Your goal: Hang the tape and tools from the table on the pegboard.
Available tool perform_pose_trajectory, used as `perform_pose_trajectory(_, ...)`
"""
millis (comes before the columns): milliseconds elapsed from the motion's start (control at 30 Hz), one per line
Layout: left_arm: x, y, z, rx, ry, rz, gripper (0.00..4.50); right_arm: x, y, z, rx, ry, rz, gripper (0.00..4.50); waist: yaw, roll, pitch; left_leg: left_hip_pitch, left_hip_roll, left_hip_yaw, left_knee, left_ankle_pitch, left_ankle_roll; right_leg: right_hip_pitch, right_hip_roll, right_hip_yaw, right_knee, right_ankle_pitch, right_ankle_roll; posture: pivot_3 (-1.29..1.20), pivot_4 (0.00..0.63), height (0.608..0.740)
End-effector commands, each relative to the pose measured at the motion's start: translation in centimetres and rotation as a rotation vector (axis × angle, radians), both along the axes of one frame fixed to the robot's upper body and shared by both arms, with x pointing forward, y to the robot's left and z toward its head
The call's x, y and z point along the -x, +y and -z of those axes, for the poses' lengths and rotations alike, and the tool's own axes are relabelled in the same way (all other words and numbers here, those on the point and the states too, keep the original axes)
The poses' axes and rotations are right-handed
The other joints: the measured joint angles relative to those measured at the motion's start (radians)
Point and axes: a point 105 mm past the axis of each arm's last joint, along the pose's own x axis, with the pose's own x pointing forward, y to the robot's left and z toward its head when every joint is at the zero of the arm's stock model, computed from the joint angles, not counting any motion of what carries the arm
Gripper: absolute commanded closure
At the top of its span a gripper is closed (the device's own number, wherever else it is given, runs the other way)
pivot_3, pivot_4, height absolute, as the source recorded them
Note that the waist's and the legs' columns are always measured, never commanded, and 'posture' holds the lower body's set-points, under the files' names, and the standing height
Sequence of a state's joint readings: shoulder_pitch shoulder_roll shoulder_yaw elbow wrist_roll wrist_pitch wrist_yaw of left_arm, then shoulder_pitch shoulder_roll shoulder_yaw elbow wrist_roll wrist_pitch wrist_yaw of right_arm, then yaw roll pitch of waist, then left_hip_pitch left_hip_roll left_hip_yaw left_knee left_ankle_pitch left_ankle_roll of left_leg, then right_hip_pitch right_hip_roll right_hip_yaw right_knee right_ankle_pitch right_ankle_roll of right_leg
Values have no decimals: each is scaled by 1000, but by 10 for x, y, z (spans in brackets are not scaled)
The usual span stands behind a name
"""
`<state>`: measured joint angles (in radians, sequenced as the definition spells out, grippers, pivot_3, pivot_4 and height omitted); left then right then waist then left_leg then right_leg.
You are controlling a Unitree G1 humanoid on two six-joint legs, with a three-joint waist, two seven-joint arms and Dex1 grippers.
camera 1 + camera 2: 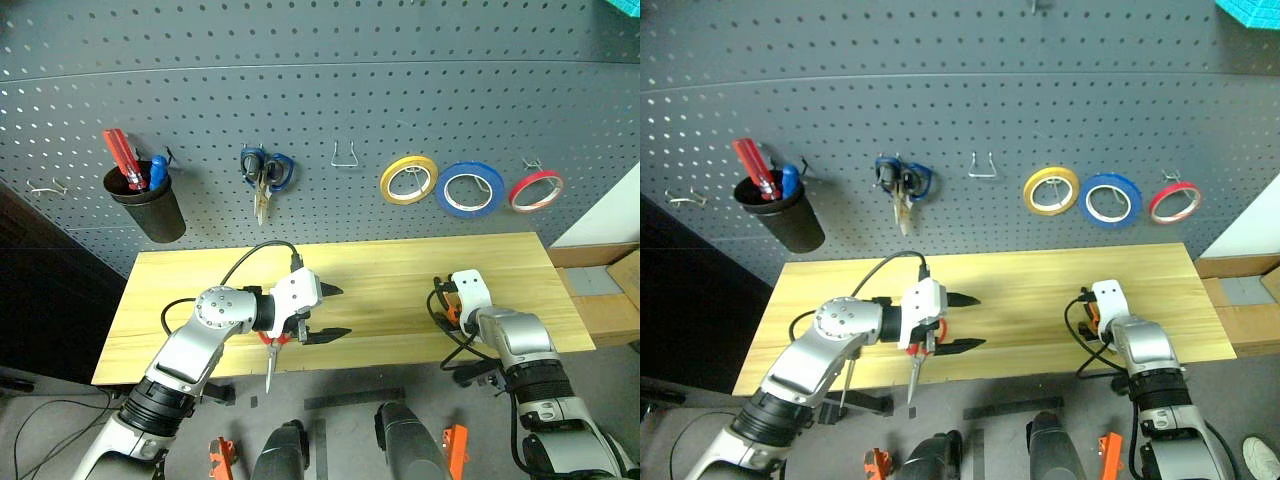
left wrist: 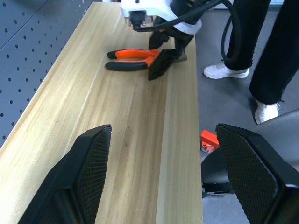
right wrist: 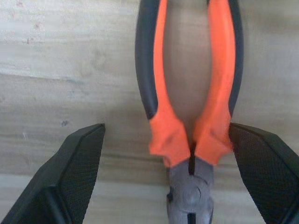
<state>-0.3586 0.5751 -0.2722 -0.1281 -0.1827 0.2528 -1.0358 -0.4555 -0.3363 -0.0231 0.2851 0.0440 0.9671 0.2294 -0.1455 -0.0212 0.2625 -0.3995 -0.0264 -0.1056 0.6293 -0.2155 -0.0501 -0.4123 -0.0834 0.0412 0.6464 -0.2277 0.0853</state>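
Looking across the scene, saw the pegboard (image 1: 320, 90) spanning the whole back wall, dark grey-blue and dotted with holes and hooks. Found below it the surface (image 1: 400, 270) of light wood planks, running wide from side to side. Noted a person's dark trouser legs and white shoes (image 2: 224, 71) beyond the surface's far end in the left wrist view. Spotted a black cup (image 1: 155, 210) hung at the pegboard's left, with red and blue handles sticking out of it. Saw the left gripper (image 1: 344, 311) hovering above the surface's near middle, fingers spread wide with nothing between them. Saw the right gripper (image 3: 166, 140) lowered over the surface's right part, fingers standing wide apart on either side of the pliers (image 2: 131, 59), not closed on them; could not tell whether the fingers touched them. Found the pliers lying flat on the wood, orange-and-black handles slightly parted. Counted three rings on hooks at the pegboard's right: a yellow ring (image 1: 408, 180), then the tape (image 1: 470, 189), blue, already hung in the middle, then a red ring (image 1: 536, 190). Noted blue-handled scissors (image 1: 265, 175) on a hook right of the cup and a bare wire hook (image 1: 345, 155) beside them. Spotted a red-handled tool (image 1: 270, 365) under the left wrist, slim metal point aimed down past the surface's front edge; could not tell what bore it.
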Motion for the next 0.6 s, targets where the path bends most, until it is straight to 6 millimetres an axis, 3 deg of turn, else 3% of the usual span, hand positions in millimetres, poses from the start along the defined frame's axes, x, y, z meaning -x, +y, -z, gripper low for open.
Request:
perform_pose_trajectory(33,3,-6,-9,27,-29,25,716,-8,-5,-2,-11,-24,10,22,-1,0,0,0,0,0,0,0,0,0,0,0,0,0,0,-215,216,740)
perform_pose_trajectory(367,2,-3,-11,52,-26,4,716,-19,-11,5,-5,32,-5,22,-3,0,0,0,3,0,0,0,0,0,3,1,-1,1,-1,-203,211,740)
perform_pose_trajectory(600,2,0,-14,103,-10,-29,716,-13,-3,7,-42,55,2,1679,-1,-1,-1,1,3,0,1,0,0,1,3,1,0,2,-1,-208,209,740)
